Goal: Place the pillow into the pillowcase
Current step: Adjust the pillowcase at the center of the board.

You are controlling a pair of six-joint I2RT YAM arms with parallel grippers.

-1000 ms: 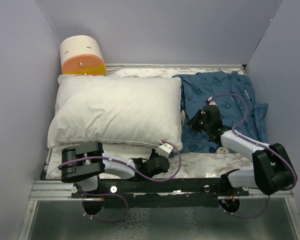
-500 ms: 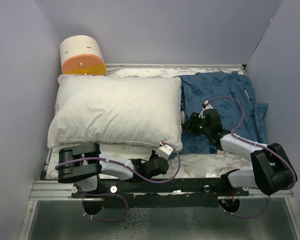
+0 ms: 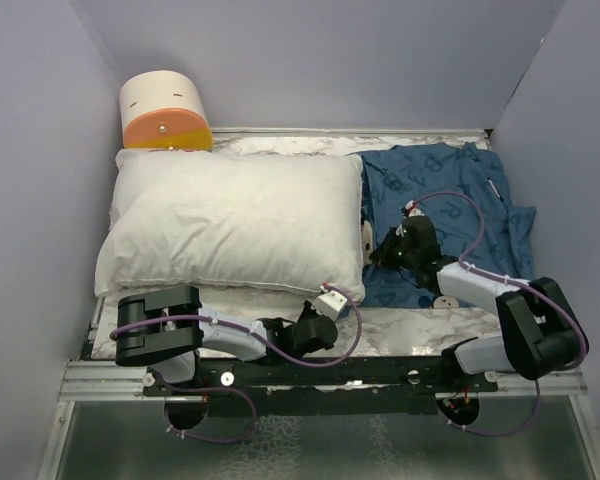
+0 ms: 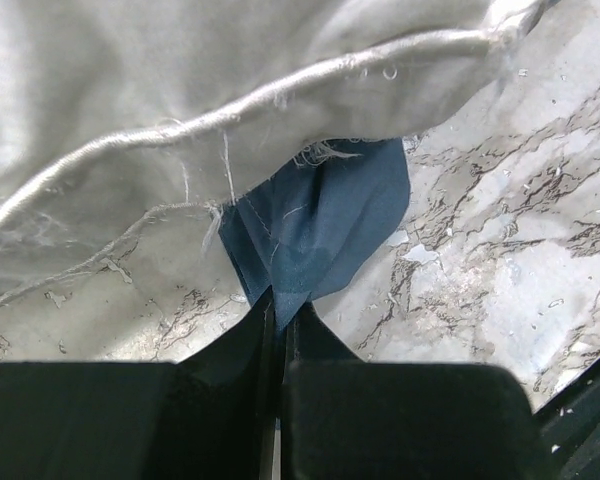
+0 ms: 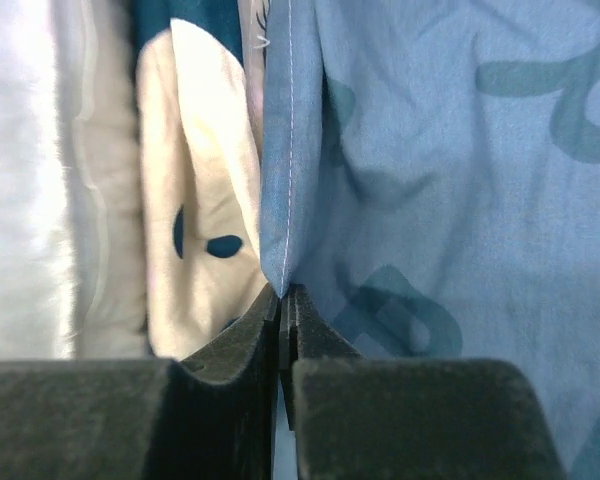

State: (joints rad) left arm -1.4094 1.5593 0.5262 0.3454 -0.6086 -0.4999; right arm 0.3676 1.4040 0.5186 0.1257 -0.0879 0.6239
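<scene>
Behind, cream-and-orange drum (image 3: 163,112) touching pillow (image 3: 230,220), pillowcase (image 3: 450,185) alongside, marble table (image 3: 400,325)

**Right gripper takes a new pinch next to the pillow**

The right gripper (image 3: 383,254) has moved down a little at the pillowcase's edge next to the pillow (image 3: 230,225). Its jaws opened on the way and have closed again. In the right wrist view they now pinch a folded hem of the blue cloth. The right elbow (image 3: 535,330) has swung slightly left with the move, and the purple cable loop (image 3: 450,196) has shifted left too. The left arm's black elbow block (image 3: 155,325) has also edged a little to the left.
</scene>
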